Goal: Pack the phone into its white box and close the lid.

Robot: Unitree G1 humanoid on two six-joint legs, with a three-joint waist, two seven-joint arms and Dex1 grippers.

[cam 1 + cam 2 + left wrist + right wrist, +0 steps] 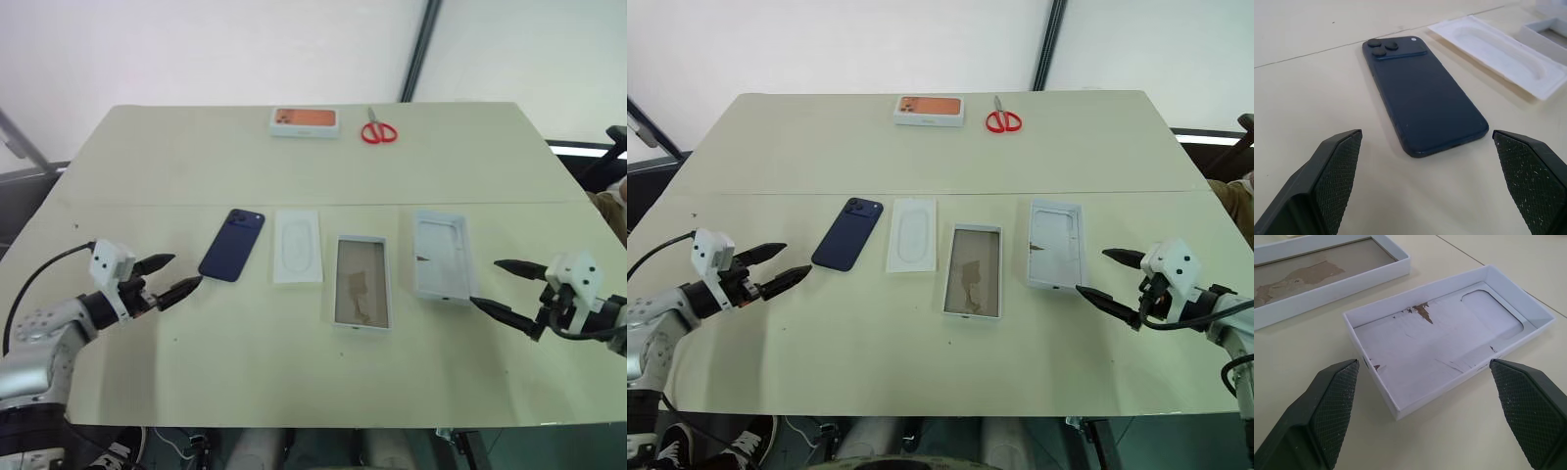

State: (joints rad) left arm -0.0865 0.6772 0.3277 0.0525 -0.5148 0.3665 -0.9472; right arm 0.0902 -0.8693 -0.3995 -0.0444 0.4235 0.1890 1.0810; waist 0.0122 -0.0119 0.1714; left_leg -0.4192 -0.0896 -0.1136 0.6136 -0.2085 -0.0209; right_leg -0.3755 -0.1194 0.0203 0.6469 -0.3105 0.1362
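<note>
The left pincer (165, 277) is gaping empty beside the phone (232, 244) (lying flat, probably slick and rigid), so gripping its long edges seems wisest.

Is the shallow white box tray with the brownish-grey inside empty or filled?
Empty: the white box tray shows its bare floor; the navy-blue phone lies on the table.

A big, pale cream table with a smooth flat top (294, 166) fills most of the room. A thin line runs across it from side to side. Behind it stands a plain white wall (196, 49). A dark slanted pole (419, 49) leans up the wall near the table's far edge. The light is bright and even.
</note>
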